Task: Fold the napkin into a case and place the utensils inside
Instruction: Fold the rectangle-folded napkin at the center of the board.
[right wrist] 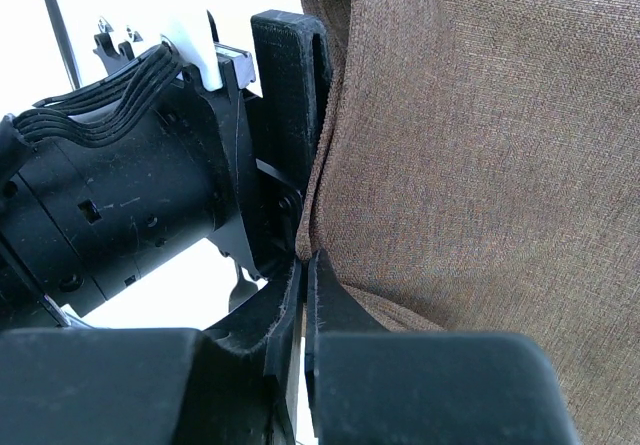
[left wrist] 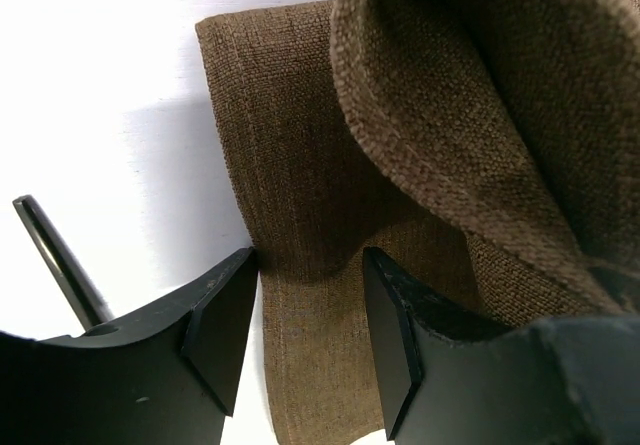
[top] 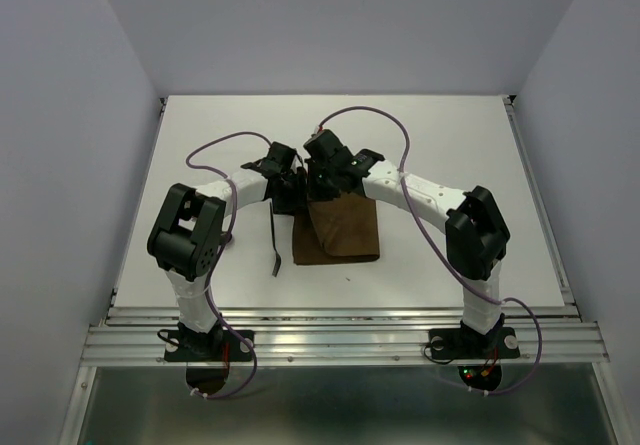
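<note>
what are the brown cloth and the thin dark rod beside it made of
Brown cloth napkin: woven fabric, matte, linen-like; coarse crisscross threads show and it drapes softly. Thin dark rod utensil: likely metal, dull dark finish; straight and slim, but not certain.

The napkin (top: 340,237), a plain dark brown woven cloth, is lying folded into a rough rectangle around the middle of the table, slightly toward the near edge. Its far part is rising off the surface as a loose, curling flap that I am pinching in my right gripper (right wrist: 308,265). A utensil (top: 274,240), thin, long and dark, is lying flat just beside the napkin's left edge without touching it, running roughly from far to near with its slightly wider end pointing toward the near edge.
</note>
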### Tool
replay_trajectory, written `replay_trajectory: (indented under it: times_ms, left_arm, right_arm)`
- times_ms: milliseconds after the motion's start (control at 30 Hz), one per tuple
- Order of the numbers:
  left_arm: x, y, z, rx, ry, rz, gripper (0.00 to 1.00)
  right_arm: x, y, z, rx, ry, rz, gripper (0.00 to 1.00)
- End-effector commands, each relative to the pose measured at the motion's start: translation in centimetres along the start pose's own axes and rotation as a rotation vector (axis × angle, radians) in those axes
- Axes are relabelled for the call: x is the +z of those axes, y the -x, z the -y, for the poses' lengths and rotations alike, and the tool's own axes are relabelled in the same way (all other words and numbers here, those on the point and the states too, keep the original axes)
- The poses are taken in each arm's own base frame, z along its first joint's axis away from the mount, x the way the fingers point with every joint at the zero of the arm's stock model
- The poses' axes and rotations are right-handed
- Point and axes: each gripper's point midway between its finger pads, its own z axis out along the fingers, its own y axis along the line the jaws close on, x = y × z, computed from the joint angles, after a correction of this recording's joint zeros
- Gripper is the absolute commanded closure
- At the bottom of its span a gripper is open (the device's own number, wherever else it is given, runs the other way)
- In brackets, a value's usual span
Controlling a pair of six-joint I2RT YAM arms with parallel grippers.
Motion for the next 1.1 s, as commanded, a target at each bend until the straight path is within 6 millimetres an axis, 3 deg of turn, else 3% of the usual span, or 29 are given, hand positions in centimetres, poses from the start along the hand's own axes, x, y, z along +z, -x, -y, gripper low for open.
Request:
replay_trajectory:
  times_ms: [0, 300, 500, 667, 700, 833, 867, 967, 1067]
  left_arm:
    - [0.7, -2.4, -2.6, 0.011, 0.112, -0.079, 0.41]
    - [-2.7, -0.5, -2.6, 0.019, 0.120, -0.022, 0.41]
    - [-2.2, -1.4, -3.0, 0.012, 0.115, -0.045, 0.46]
    - [-1.1, -2.5, -2.5, 0.002, 0.067, -0.082, 0.61]
    - [-0.8, -3.0, -2.4, 0.004, 0.063, -0.098, 0.71]
    - [0.1, -3.7, -1.0, 0.017, 0.025, -0.123, 0.90]
    - [0.4, -4.1, -0.1, 0.021, 0.002, -0.134, 0.99]
    - [0.9, -4.3, 2.0, 0.023, -0.040, -0.139, 1.00]
    - [1.5, -4.2, 4.4, 0.020, -0.078, -0.141, 1.00]
  right_arm:
    - [0.4, 0.3, -2.5, 0.001, 0.070, 0.025, 0.99]
    - [-0.3, 0.7, -1.0, 0.016, 0.005, 0.075, 0.99]
    - [-1.2, 1.1, 0.2, 0.039, -0.013, 0.092, 0.99]
    - [-2.1, 1.4, 0.9, 0.051, -0.024, 0.110, 0.99]
    - [-2.3, 1.4, 1.0, 0.050, -0.026, 0.112, 0.99]
    - [-3.0, 1.9, 2.2, 0.065, -0.045, 0.131, 0.99]
    - [-3.0, 1.9, 3.0, 0.075, -0.062, 0.131, 0.99]
    - [-3.9, 1.8, 4.0, 0.088, -0.079, 0.146, 0.99]
    - [-5.2, 2.1, 6.6, 0.120, -0.113, 0.165, 0.99]
